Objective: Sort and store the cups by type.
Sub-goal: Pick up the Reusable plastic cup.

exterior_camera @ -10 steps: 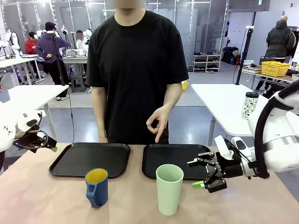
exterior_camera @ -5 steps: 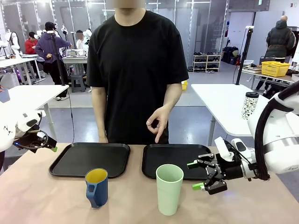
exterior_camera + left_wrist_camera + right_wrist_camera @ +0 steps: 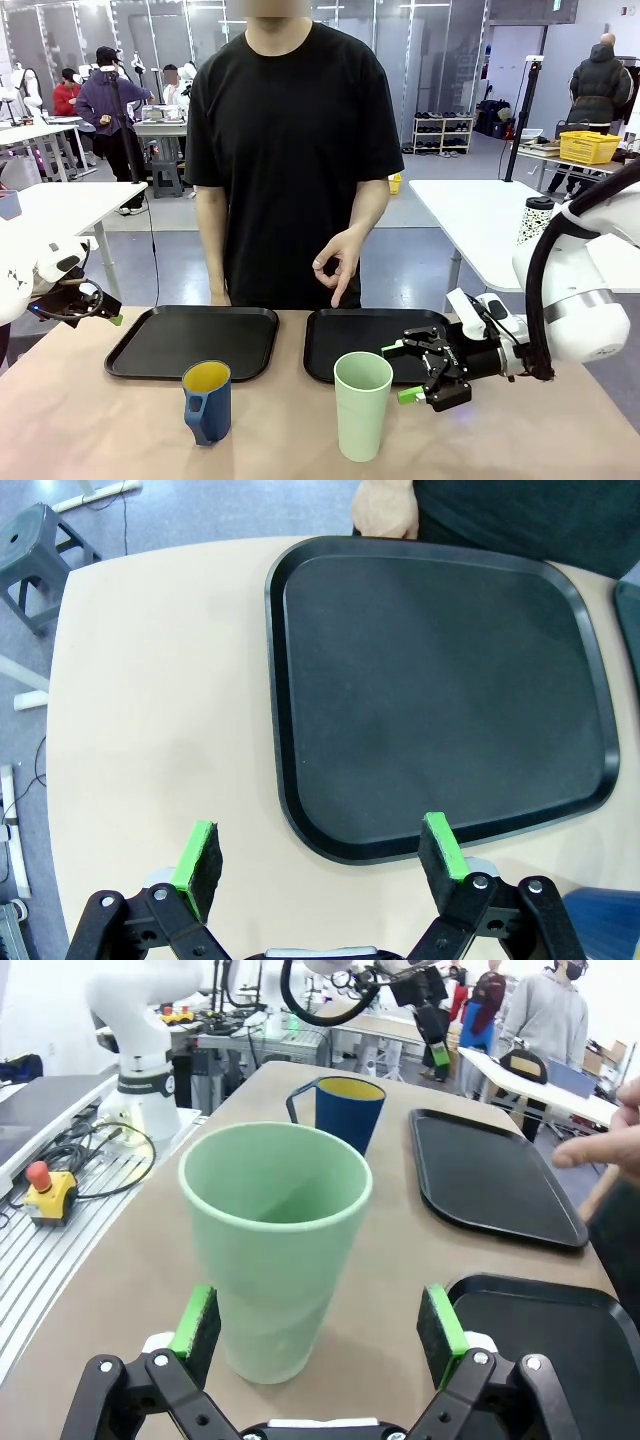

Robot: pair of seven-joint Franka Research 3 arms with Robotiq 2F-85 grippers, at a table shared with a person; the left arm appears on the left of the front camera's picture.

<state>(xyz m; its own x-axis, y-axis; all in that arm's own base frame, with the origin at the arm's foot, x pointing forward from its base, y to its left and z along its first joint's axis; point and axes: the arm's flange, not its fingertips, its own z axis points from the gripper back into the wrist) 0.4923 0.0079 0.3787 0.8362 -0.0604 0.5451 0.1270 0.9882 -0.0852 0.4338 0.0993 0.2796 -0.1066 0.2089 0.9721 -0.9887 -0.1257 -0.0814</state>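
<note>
Frontally, the pale-green tumbler (image 3: 362, 405) stands upright on the surface (image 3: 100, 430), and everything else is placed from it. The dark-blue mug (image 3: 207, 402) stands well to the tumbler's left on the same surface, upright, yellow inside, apart from it. Beyond the tumbler lie two black trays: the right tray (image 3: 350, 335) just behind it and the left tray (image 3: 192, 341) behind the mug. The right pincer (image 3: 398, 373) hangs just to the tumbler's right with its jaws spread wide, green pads aimed at the tumbler's wall and no contact visible. The left pincer (image 3: 105, 312) sits far to the tumbler's left, past the left tray's outer edge. A person stands behind the trays, one hand (image 3: 338, 262) raised above the right tray.

From the left wrist, the left pincer (image 3: 320, 850) is spread wide and holds nothing, its right pad at the near rim of the black tray (image 3: 430, 680) and its left pad over bare table; a person's hand (image 3: 385, 510) touches the tray's far edge.

From the right wrist, the tumbler (image 3: 275, 1230) stands between the spread pads of the right pincer (image 3: 318, 1325), closer to one pad; whether that pad touches it I cannot tell. The mug (image 3: 348, 1110) stands behind the tumbler, handle showing, with a tray (image 3: 490, 1180) beside it
</note>
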